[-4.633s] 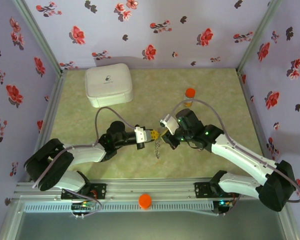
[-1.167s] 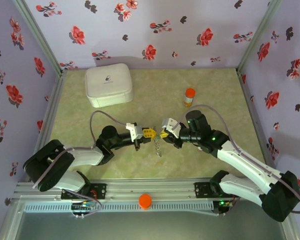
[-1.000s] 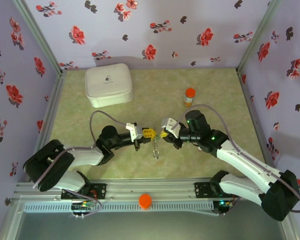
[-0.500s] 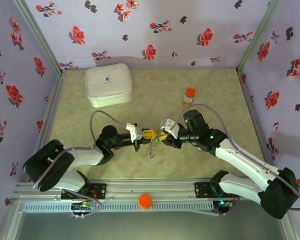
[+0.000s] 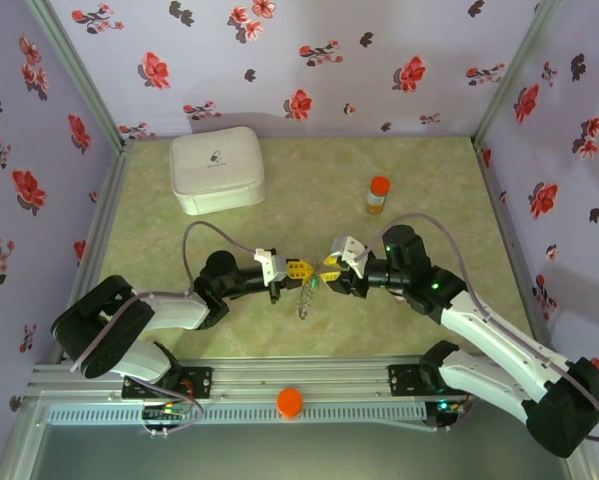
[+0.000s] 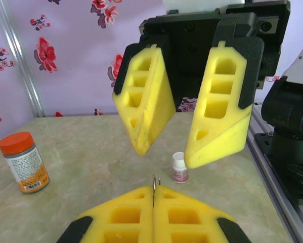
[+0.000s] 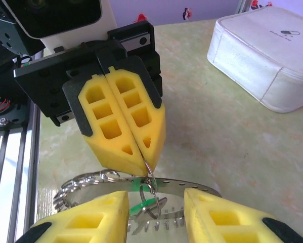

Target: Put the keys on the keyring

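My left gripper (image 5: 300,268) is shut, its yellow fingers (image 7: 122,119) pinching a thin wire loop (image 7: 149,169). From that loop hangs the keyring (image 7: 194,184), a grey band with a toothed edge, together with a short chain (image 7: 79,181). One of the keys, with a green tag (image 7: 143,204), dangles from the loop below the pinch. In the top view the keyring (image 5: 303,297) hangs between the two arms. My right gripper (image 7: 155,196) faces the left one, open, its fingers either side of the green key without touching it. In the left wrist view, metal (image 6: 154,181) pokes out of my left gripper (image 6: 154,189).
A white zipped case (image 5: 217,168) lies at the back left. An orange-capped bottle (image 5: 378,194) stands behind the right arm. A small white-capped bottle (image 6: 179,167) stands on the green mat (image 5: 449,190) beyond the grippers. An orange cap (image 5: 290,401) sits on the front rail.
My right gripper has opened and drawn back a little to the right. The left gripper has stayed shut with the keyring hanging from it.
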Robot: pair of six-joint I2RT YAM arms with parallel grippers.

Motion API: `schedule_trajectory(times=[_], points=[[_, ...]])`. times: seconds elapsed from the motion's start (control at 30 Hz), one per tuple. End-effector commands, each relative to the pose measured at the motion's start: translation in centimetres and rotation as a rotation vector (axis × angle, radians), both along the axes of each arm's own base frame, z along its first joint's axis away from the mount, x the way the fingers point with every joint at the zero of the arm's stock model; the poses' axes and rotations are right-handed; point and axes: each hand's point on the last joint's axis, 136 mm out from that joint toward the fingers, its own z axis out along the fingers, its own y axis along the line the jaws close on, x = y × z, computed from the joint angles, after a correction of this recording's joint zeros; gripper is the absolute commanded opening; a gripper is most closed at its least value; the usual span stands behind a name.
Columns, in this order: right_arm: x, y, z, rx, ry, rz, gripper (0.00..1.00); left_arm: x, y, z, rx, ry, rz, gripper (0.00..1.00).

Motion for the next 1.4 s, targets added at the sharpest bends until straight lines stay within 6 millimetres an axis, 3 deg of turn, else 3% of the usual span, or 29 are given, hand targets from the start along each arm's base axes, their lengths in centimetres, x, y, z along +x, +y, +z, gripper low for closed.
schedule_trajectory(times=[0.0,0.5,0.67,0.7,0.77,0.83,0.97,1.07,1.13,1.37], points=[[0.4,1.1,0.2,0.061,0.02,0.017,0.33,-0.1,-0.4,2.6,-0.064,-0.092,-0.018,0.0],[0.6,1.6,-0.7,0.074,0.022,0.032,0.19,-0.1,-0.5,2.9,-0.071,-0.09,-0.023,0.0],[0.5,1.8,-0.5,0.084,0.02,0.043,0.0,0.0,-0.6,2.7,-0.064,-0.091,-0.018,0.0],[0.5,1.7,-0.6,0.077,0.018,0.046,0.0,0.2,-0.6,2.6,-0.064,-0.086,-0.008,0.01],[0.3,1.5,-0.7,0.05,0.017,0.049,0.0,0.6,-0.4,2.6,-0.065,-0.071,0.021,0.34],[0.5,0.9,-0.9,-0.002,0.007,0.026,0.0,1.0,0.1,2.2,-0.057,-0.05,0.051,0.47],[0.4,-0.5,-1.6,-0.175,0.003,0.004,0.0,0.9,1.4,1.4,-0.002,-0.011,0.073,0.5],[0.5,-1.4,-2.6,-0.324,-0.014,-0.011,0.0,0.5,2.2,-0.3,0.14,-0.011,0.081,0.46],[0.9,-1.7,-2.8,-0.419,-0.022,-0.016,0.0,0.3,2.6,-0.5,0.232,-0.03,0.077,0.42],[1.2,0.1,-1.1,-0.409,-0.057,0.016,0.0,1.6,2.9,0.1,0.292,-0.063,0.142,0.46]])
